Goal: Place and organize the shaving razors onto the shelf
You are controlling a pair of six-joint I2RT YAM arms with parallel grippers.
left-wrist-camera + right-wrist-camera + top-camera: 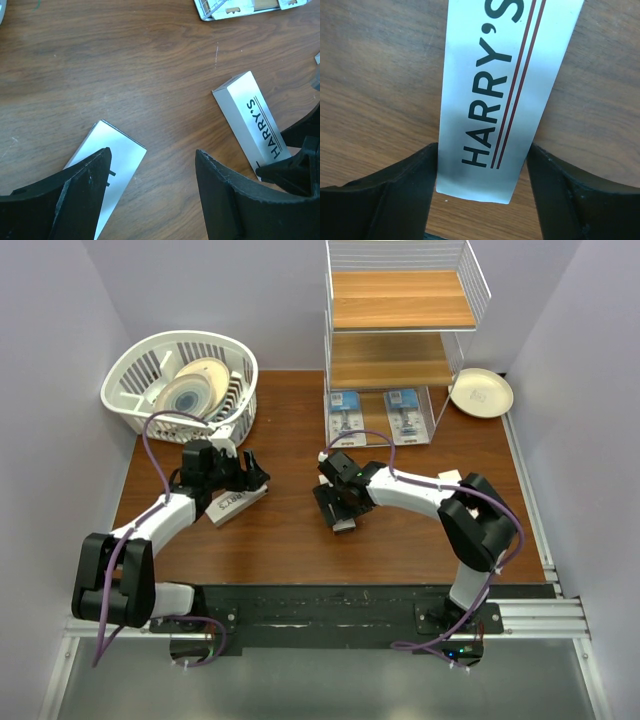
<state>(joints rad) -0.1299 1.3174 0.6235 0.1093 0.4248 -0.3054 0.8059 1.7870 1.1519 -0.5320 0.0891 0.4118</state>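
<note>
Shelf stands at the far edge of the counter, beyond and a bit right of the right tool. The right arm is the nearer one; the left arm is well off to the side. Two blister packs w/ blue-white cards sit at the shelf's foot. Can't tell if they're on the lowest tier or the counter, and their print is too small to read.

Right box is a long white carton. Its long axis runs straight out from between the fingers, one black finger against each long side at the near end, so the tool looks closed on it. Reads "HARRY'S" in black, two thin red lines alongside.

Left tool is spread wide, holding nothing. Left box lies on the counter, partly under one finger and skewed to the gap — its text isn't readable in the wrist view.
</note>
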